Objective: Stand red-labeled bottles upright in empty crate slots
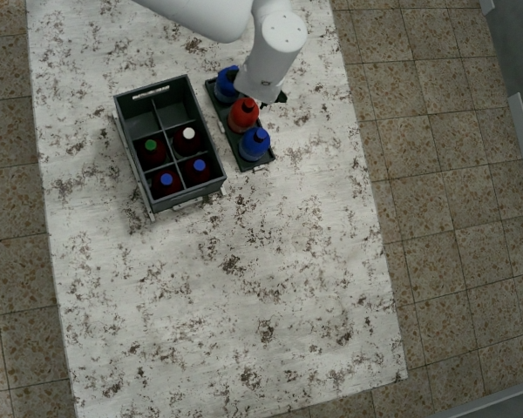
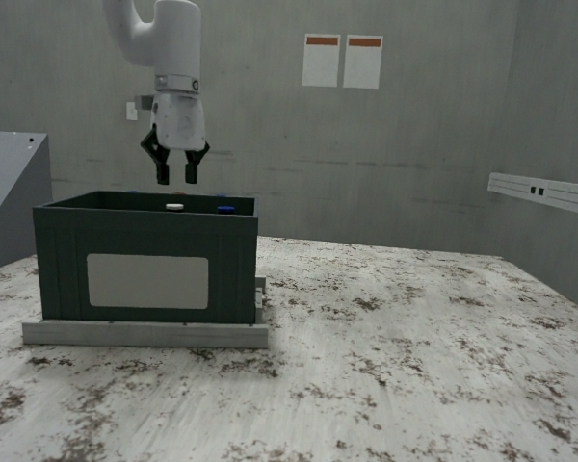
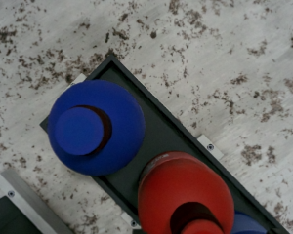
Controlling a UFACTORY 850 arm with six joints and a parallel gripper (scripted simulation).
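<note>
You've got the crate (image 1: 169, 144) and the tray (image 1: 240, 125) sitting side by side near the far end of the table (image 1: 234, 292), a narrow strip of marble showing between them, and a wide stretch of table running out on the near side. Two crate slots at the far end stand vacant; the other four hold dark bottles capped green (image 1: 150, 144), white (image 1: 188, 132) and blue (image 1: 199, 165), with another blue cap (image 1: 166, 178) in the near corner. On the tray, the red bottle (image 1: 243, 115) stands upright in the middle, a blue bottle (image 1: 254, 143) at the near end and another blue bottle (image 1: 226, 84) at the far end, partly under the arm. From the top you can see only part of your claw, the wrist covers the rest; the exterior view shows the claw (image 2: 176, 171) hanging straight down above the crate's rim, fingers parted with nothing between them. That same view hides the tray entirely behind the crate wall. Your wrist camera looks straight down on the far blue bottle (image 3: 95, 128), with the red bottle (image 3: 187, 197) cut off at the bottom edge.
</note>
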